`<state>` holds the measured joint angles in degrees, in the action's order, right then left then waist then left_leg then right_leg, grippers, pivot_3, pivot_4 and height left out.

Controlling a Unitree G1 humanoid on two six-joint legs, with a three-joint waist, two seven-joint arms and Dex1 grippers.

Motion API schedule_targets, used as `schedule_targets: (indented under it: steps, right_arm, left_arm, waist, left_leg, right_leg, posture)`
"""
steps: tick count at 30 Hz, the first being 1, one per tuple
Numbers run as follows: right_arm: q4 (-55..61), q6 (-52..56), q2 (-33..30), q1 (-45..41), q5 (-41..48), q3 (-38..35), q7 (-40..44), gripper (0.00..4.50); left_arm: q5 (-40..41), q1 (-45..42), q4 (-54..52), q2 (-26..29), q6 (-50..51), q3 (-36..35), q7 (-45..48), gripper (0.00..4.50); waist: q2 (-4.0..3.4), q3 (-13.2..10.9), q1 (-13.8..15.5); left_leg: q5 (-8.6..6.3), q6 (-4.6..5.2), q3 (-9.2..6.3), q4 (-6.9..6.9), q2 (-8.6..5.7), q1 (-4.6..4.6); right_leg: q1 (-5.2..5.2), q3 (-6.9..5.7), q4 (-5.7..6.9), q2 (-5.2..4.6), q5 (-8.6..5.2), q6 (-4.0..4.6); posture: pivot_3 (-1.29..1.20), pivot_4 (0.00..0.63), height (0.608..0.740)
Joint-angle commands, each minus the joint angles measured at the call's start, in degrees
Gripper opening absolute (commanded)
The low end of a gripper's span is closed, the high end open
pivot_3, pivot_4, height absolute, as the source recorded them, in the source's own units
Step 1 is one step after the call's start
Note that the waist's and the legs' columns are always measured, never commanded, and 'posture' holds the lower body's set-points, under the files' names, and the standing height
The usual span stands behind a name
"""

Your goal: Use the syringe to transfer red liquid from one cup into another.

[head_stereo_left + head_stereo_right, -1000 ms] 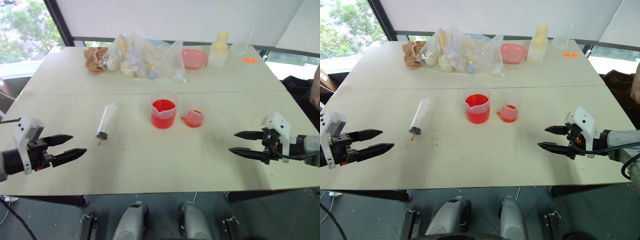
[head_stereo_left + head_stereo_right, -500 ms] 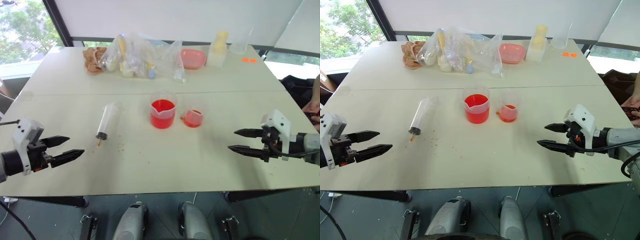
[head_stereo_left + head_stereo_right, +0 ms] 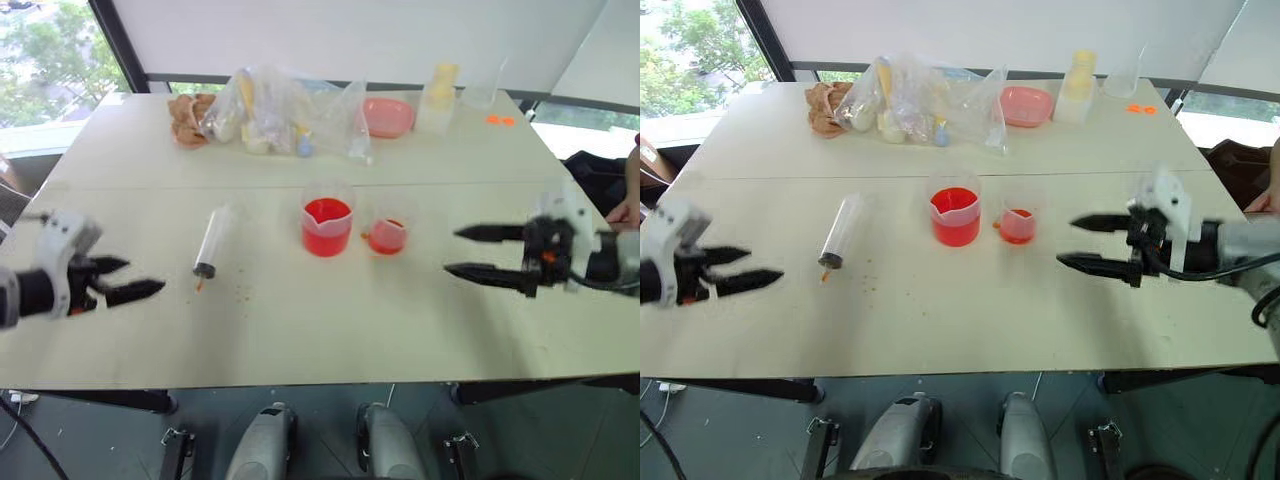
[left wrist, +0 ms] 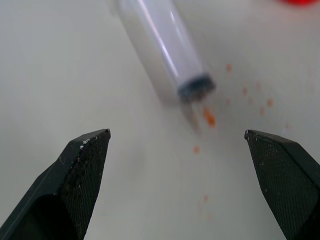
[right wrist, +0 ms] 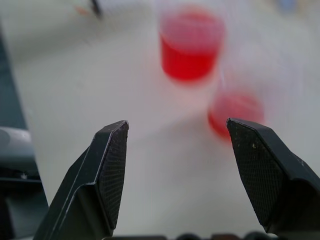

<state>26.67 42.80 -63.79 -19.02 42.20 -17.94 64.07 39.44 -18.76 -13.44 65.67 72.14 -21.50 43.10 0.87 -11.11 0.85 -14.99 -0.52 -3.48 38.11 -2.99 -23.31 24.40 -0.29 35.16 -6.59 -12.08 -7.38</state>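
A: Lying untouched on the tabletop, the syringe is at nine o'clock of the beaker; nothing is being gripped.

B: Both claws are spread and empty. The left claw is probably needing to close on the barrel; the right claw is hovering at three o'clock of the small cup.

A pale table, two tops joined along a seam across the middle, carries everything. At its centre stands the beaker of red liquid, with the small cup just beside it at three o'clock. The syringe lies flat at nine o'clock from the beaker, its tip pointing toward six, with orange specks on the tabletop near the tip. Along the twelve o'clock edge sit clear plastic bags, a brownish lump at eleven, a pink bowl, a yellow-capped container and a clear cup toward one.
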Motion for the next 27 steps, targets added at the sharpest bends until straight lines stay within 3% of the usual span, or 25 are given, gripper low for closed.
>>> schedule_targets:
  steps: [1, 6, 10, 15, 22, 25, 27]
  right_arm:
    - [4.4, 0.64, 2.24, -2.5, 4.11, 2.05, -1.4, 3.26]
    - [4.8, -0.63, 5.56, -4.65, 2.17, 5.91, -4.73, 3.26]
    - [6.38, -1.41, 7.44, -3.1, 1.94, 6.21, -7.06, 3.26]
    - [9.35, -1.84, 9.17, 1.28, 0.95, 5.54, -10.84, 3.26]
    - [11.58, -1.55, 9.75, 4.72, 2.06, 3.32, -14.29, 3.26]
    - [11.46, -1.92, 9.9, 5.53, 1.91, 3.21, -14.98, 3.26]
    - [11.36, -2.15, 9.98, 5.89, 1.85, 3.19, -15.25, 3.26]
  left_arm:
    - [-5.09, -16.14, 10.93, -7.87, 12.23, 5.97, -12.01, 4.47]
    - [-10.91, -31.09, 24.43, -15.81, 19.29, 14.85, -17.65, 4.47]
    - [-13.37, -39.37, 33.54, -19.72, 17.91, 20.45, -17.21, 4.47]
    - [-18.47, -43.41, 42.84, -21.64, 10.91, 29.17, -14.87, 4.47]
    - [-22.79, -46.2, 54.77, -26.78, 4.25, 33.07, -10.86, 4.47]
    - [-24.66, -46.39, 55.69, -27.81, 2.54, 34.24, -9.4, 3.69]
    - [-25.49, -46.48, 55.84, -28.05, 2.53, 34.52, -8.56, 2.92]
  waist:
    - [0.06, 0.1, -0.11]
    - [0.26, 0.01, -0.63]
    - [0.38, -0.06, -0.54]
    - [0.37, -0.05, -0.42]
    - [0.39, -0.04, -0.27]
    - [0.33, -0.01, -0.19]
    - [0.33, -0.01, -0.19]
  left_leg:
    - [-0.01, 0.0, 0.0, -0.04, -0.02, 0.04]
    - [0.01, 0.0, 0.11, 0.03, -0.3, 0.01]
    - [0.01, -0.01, 0.05, 0.01, -0.28, -0.09]
    - [0.01, -0.01, 0.07, 0.0, -0.28, -0.08]
    - [0.01, -0.02, 0.07, 0.01, -0.27, -0.06]
    - [0.01, -0.02, 0.07, 0.01, -0.27, -0.05]
    - [0.01, -0.01, 0.07, 0.02, -0.26, -0.05]
  right_leg:
    - [-0.04, 0.0, 0.0, 0.01, 0.04, -0.08]
    - [0.01, 0.11, 0.16, -0.09, 0.15, -0.27]
    - [0.16, 0.1, 0.16, -0.06, 0.15, -0.27]
    - [0.15, 0.12, 0.14, -0.1, 0.15, -0.27]
    - [0.12, 0.12, 0.15, -0.11, 0.15, -0.27]
    - [0.11, 0.12, 0.16, -0.12, 0.15, -0.27]
    - [0.11, 0.12, 0.16, -0.12, 0.15, -0.27]
  posture:
    - [0.0, 0.15, 0.74]
    - [0.0, 0.15, 0.74]
    - [0.0, 0.15, 0.74]
    - [0.0, 0.15, 0.74]
    - [0.0, 0.15, 0.74]
    - [0.0, 0.15, 0.74]
    - [0.0, 0.15, 0.74]
